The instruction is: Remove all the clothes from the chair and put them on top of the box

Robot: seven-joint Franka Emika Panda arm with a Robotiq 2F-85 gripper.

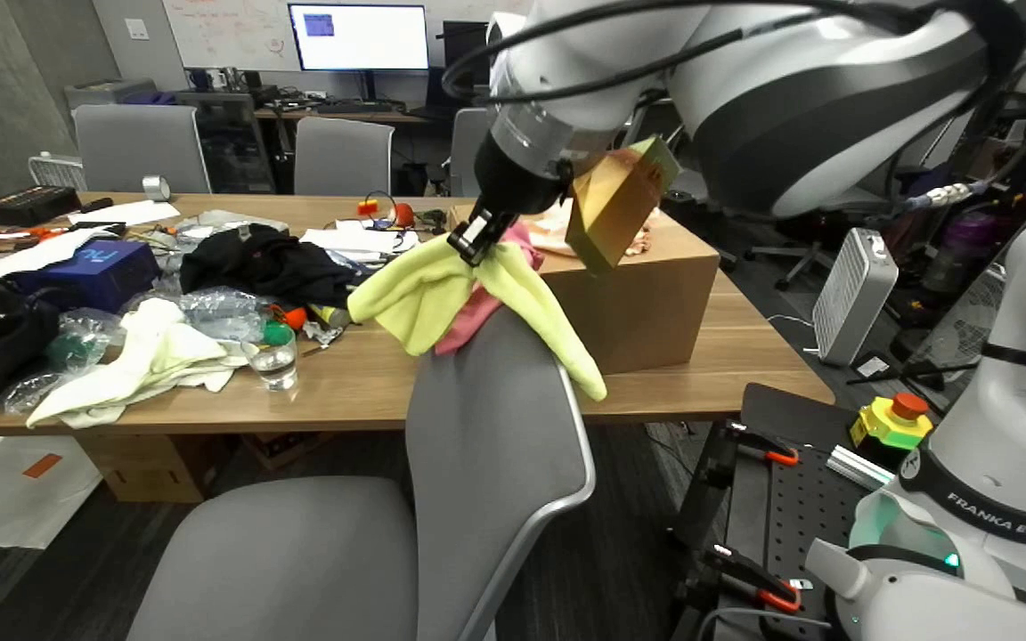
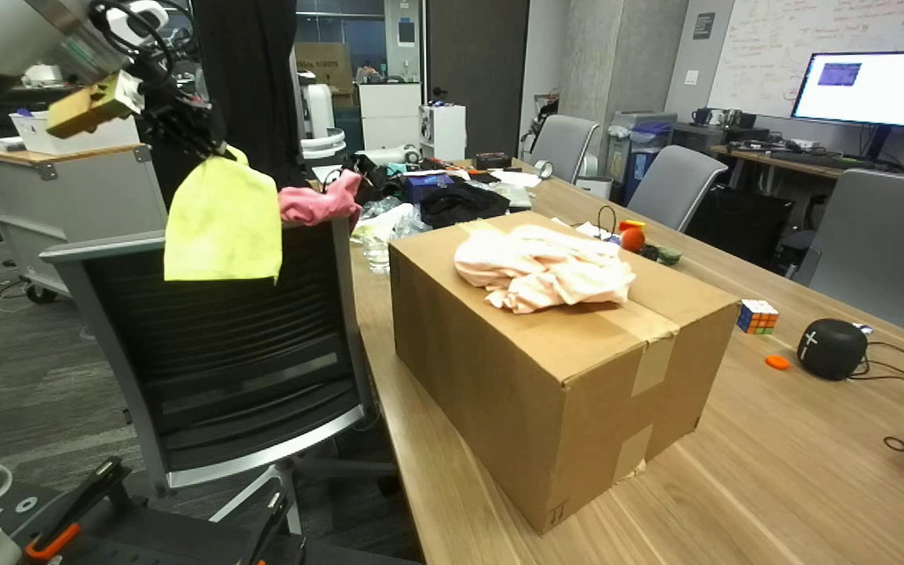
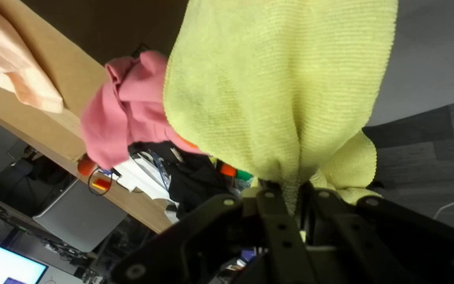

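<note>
My gripper [image 1: 472, 244] is shut on a yellow cloth [image 1: 415, 294], pinched near its middle; its ends hang down over the top of the grey chair [image 1: 500, 418]. The cloth fills much of the wrist view [image 3: 282, 86], bunched between the fingertips [image 3: 290, 189]. A pink cloth [image 2: 318, 202] lies over the chair's top edge beside the yellow one; it also shows in the wrist view [image 3: 132, 106]. The cardboard box [image 2: 483, 353] stands on the table beside the chair. A crumpled peach cloth [image 2: 542, 267] lies on its top.
The wooden table [image 1: 353, 383] bears a glass of water [image 1: 274, 361], a white cloth [image 1: 148, 356], a black cloth [image 1: 264, 267] and plastic clutter. A speaker [image 2: 832, 349] and a puzzle cube [image 2: 758, 316] are beyond the box. A clamp-bearing robot stand [image 1: 798, 507] is near the chair.
</note>
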